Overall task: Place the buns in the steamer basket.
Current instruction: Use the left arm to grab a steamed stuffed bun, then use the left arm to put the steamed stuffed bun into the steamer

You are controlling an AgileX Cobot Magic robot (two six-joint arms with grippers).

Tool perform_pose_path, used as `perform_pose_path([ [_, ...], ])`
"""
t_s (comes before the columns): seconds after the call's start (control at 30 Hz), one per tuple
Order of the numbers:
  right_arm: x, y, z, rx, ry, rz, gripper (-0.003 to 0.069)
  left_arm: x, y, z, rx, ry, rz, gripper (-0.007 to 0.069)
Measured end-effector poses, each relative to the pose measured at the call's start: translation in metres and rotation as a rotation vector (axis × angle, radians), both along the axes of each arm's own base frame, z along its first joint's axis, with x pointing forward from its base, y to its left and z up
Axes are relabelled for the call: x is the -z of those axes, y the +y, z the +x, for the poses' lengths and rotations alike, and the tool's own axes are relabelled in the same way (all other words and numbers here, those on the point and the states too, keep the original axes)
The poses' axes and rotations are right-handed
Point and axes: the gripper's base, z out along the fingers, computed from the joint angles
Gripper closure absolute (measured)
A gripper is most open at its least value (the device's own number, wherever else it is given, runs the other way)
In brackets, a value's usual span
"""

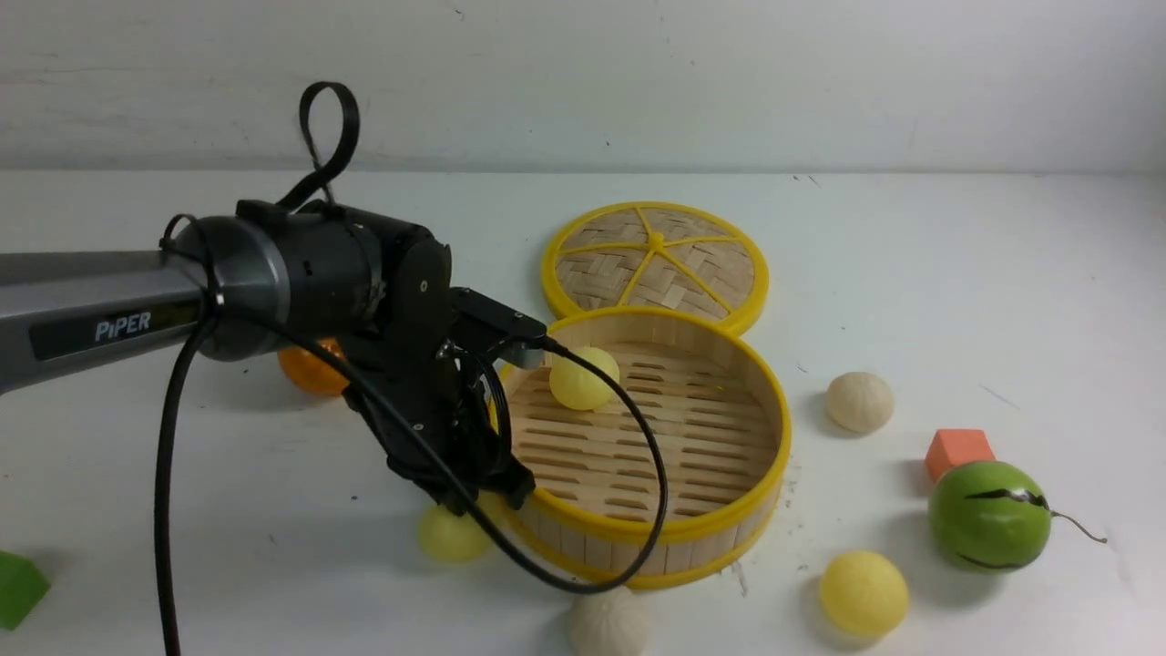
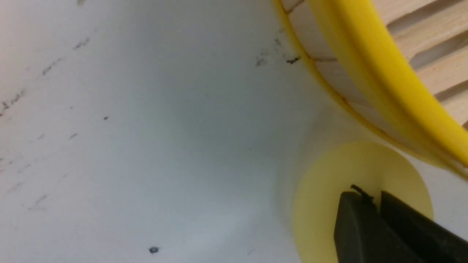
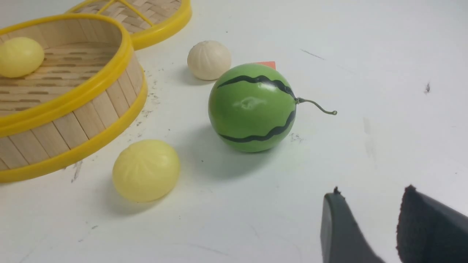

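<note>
The steamer basket [image 1: 729, 524] stands mid-table with one pale yellow bun [image 1: 583, 378] inside, near its far wall. My left gripper [image 1: 483, 492] is low at the basket's near left side, just outside the rim [image 2: 365, 65]. Its jaws are shut together over a second yellow bun [image 2: 329, 190] that lies on the table against the basket wall [image 1: 451, 536]; nothing sits between the fingers. A third yellow bun [image 1: 863, 592] and an off-white pleated bun [image 1: 859, 401] lie right of the basket. Another off-white bun [image 1: 608, 624] lies in front of it. My right gripper [image 3: 369, 193] is open and empty above bare table.
The woven lid [image 1: 656, 260] lies flat behind the basket. An orange fruit [image 1: 310, 369] is half hidden behind my left arm. A green striped melon ball [image 1: 988, 515] and an orange cube [image 1: 958, 451] sit at the right, a green block [image 1: 18, 588] at the front left edge.
</note>
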Motion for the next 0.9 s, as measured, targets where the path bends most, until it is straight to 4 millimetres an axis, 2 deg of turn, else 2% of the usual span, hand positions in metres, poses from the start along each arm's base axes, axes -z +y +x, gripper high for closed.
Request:
perform_pose_path([
  [0.07,0.000,0.000,0.000,0.000,0.000,0.000,0.0419,-0.006,0.002,-0.002,-0.008,0.009,0.010,0.0638],
  [0.13,0.000,0.000,0.000,0.000,0.000,0.000,0.0419,-0.024,0.006,-0.007,-0.038,0.016,0.026,0.0638],
  [0.27,0.000,0.000,0.000,0.000,0.000,0.000,0.0419,-0.075,0.006,-0.015,-0.090,-0.031,-0.038,0.0638],
  [0.37,0.000,0.000,0.000,0.000,0.000,0.000,0.0419,-0.110,-0.011,-0.020,-0.065,-0.075,-0.131,0.0638],
  [0.47,0.000,0.000,0.000,0.000,0.000,0.000,0.0419,-0.126,-0.038,-0.019,0.002,-0.106,-0.191,0.0638],
  [0.53,0.000,0.000,0.000,0.000,0.000,0.000,0.0419,-0.124,-0.048,-0.016,0.020,-0.102,-0.197,0.0638],
  [0.6,0.000,0.000,0.000,0.000,0.000,0.000,0.0419,-0.115,-0.058,-0.010,0.035,-0.085,-0.188,0.0638],
  [0.63,0.000,0.000,0.000,0.000,0.000,0.000,0.0419,-0.103,-0.066,0.000,0.039,-0.072,-0.175,0.0638],
  [0.8,0.000,0.000,0.000,0.000,0.000,0.000,0.0419,-0.068,-0.076,0.023,0.045,-0.045,-0.100,0.0638],
  [0.9,0.000,0.000,0.000,0.000,0.000,0.000,0.0419,-0.055,-0.078,0.028,0.042,-0.017,-0.073,0.0638],
])
